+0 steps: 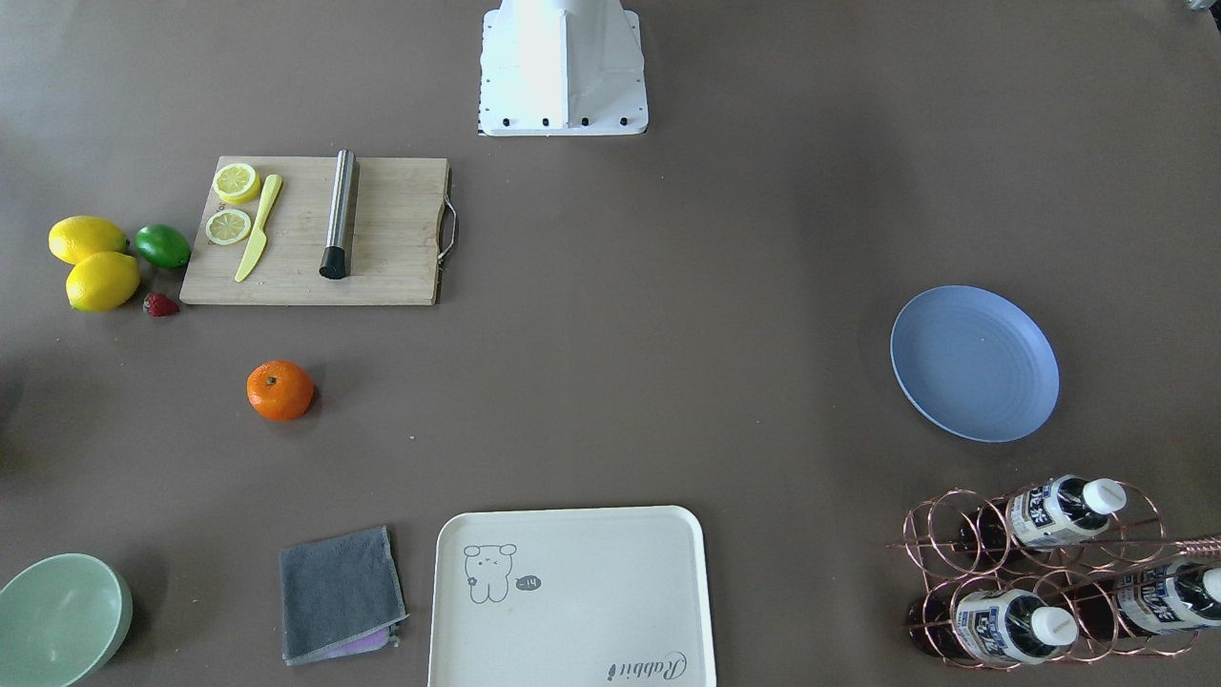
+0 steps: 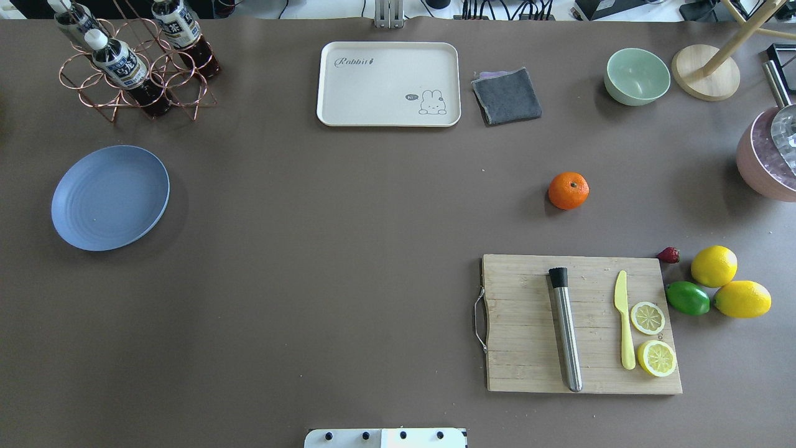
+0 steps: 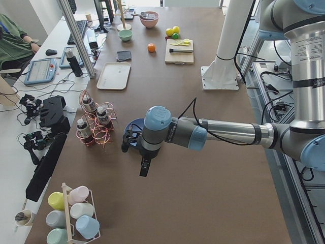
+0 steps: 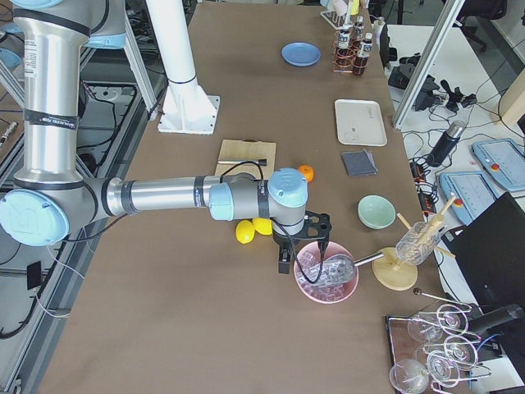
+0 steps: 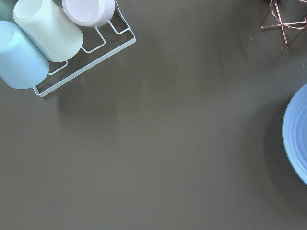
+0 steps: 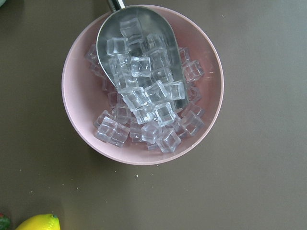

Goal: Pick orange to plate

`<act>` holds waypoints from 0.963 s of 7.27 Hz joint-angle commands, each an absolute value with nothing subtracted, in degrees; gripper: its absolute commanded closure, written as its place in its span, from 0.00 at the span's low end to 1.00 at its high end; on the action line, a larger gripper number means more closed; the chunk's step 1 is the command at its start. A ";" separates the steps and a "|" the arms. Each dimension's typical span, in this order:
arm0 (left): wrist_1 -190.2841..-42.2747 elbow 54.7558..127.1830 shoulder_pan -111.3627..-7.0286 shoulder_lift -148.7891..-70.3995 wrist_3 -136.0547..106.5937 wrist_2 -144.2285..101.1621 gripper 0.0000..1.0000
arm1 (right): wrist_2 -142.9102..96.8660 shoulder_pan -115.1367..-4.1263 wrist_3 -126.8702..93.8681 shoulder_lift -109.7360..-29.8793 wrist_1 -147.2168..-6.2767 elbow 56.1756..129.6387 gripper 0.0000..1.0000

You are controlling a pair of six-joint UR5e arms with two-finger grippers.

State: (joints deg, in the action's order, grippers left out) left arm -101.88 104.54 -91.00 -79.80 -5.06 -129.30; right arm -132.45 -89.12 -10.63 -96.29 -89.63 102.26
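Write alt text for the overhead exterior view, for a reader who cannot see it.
An orange sits alone on the brown table, right of centre, far from the blue plate near the left edge. A cutting board with lemon slices lies nearer the camera, a cream tray at the far side.

Both grippers only show up in the side views. The left gripper (image 3: 144, 168) and right gripper (image 4: 283, 261) are large dark shapes there, and the jaws stand open. The plate (image 5: 298, 136) is just an arc chopped by the left wrist view's right edge, and in the exterior left view the near arm covers most of it. The orange (image 4: 306, 172) sits partly behind the right arm's wrist, I think. The pink ice bowl (image 2: 755, 168) runs off the overhead's right edge, well short of the tabletop's right end. The green bowl (image 1: 57, 620) and tray (image 1: 572, 611) are clipped at the front view's bottom.
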 commanded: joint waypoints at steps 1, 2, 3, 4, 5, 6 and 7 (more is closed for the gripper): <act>-103.78 104.42 -90.97 -77.63 -5.18 -129.63 0.02 | -132.54 -89.12 -10.63 -96.68 -89.56 102.56 0.00; -103.62 103.89 -90.97 -77.52 -5.19 -129.73 0.02 | -132.80 -89.12 -10.63 -96.77 -89.56 102.39 0.00; -103.71 103.63 -90.97 -77.43 -5.19 -129.73 0.02 | -132.89 -89.12 -10.63 -97.20 -89.56 102.48 0.00; -103.71 103.54 -90.97 -77.43 -5.10 -129.73 0.02 | -133.76 -89.12 -10.55 -97.38 -89.47 102.57 0.00; -103.62 103.54 -90.97 -77.43 -5.18 -129.73 0.02 | -134.20 -89.12 -10.55 -97.38 -89.47 102.83 0.00; -103.62 103.45 -90.97 -77.43 -5.19 -129.73 0.02 | -134.30 -89.12 -10.63 -97.38 -89.47 102.92 0.00; -103.71 103.53 -90.97 -77.43 -5.19 -129.73 0.02 | -134.30 -89.12 -10.55 -97.38 -89.47 102.92 0.00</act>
State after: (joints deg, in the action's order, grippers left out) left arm -103.65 103.52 -90.97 -77.44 -5.18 -129.73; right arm -134.17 -89.12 -10.59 -97.36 -89.48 102.86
